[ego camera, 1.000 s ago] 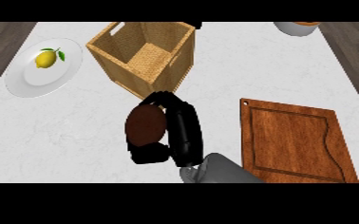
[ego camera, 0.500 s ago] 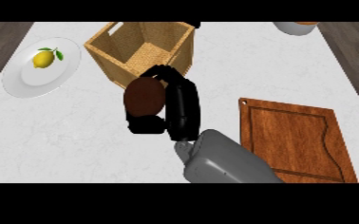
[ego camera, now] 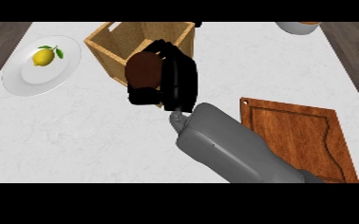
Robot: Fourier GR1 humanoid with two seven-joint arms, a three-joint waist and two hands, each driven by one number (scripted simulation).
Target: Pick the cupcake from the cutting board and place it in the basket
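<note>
Gripping the brown chocolate cupcake [ego camera: 145, 70], black right hand [ego camera: 178, 78] w/ fingers curled round it, over woven wicker basket [ego camera: 119, 42] front edge.

You could see only part of the cupcake [ego camera: 145, 71], since the right hand [ego camera: 176, 80] curled round it and covered its right side and base. That hand also hid the basket [ego camera: 133, 40] front corner. A bowl [ego camera: 298, 26] was cut off at the tabletop's far edge, contents unreadable.
</note>
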